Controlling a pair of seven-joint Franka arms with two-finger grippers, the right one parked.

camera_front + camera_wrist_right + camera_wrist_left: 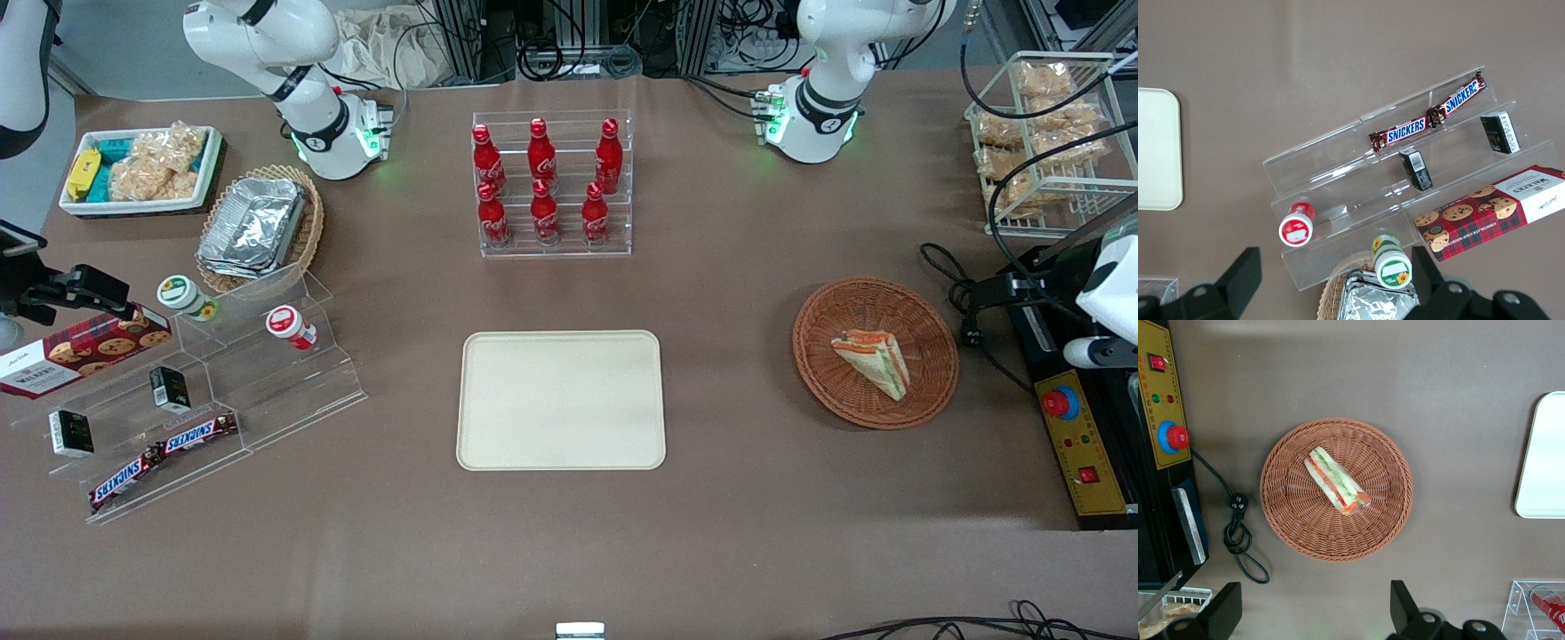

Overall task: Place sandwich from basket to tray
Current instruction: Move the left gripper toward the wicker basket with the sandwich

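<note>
The sandwich [873, 363], a wrapped wedge with orange, green and red layers, lies in the round reddish-brown basket [831, 391] toward the working arm's end of the table. The left wrist view shows the sandwich [1335, 480] on its side in the middle of the basket [1288, 520]. The cream tray [560, 400] lies bare at the table's middle; its edge shows in the left wrist view [1541, 460]. My left gripper [1315, 610] hangs high above the table close to the basket, open wide and empty, with bare tablecloth between its fingers.
A control box with a red button [1080, 444] and a black cable [1238, 533] lie beside the basket at the table's end. A rack of cola bottles [551, 182] stands farther from the front camera than the tray. A wire rack of snacks [1040, 133] stands near the working arm's base.
</note>
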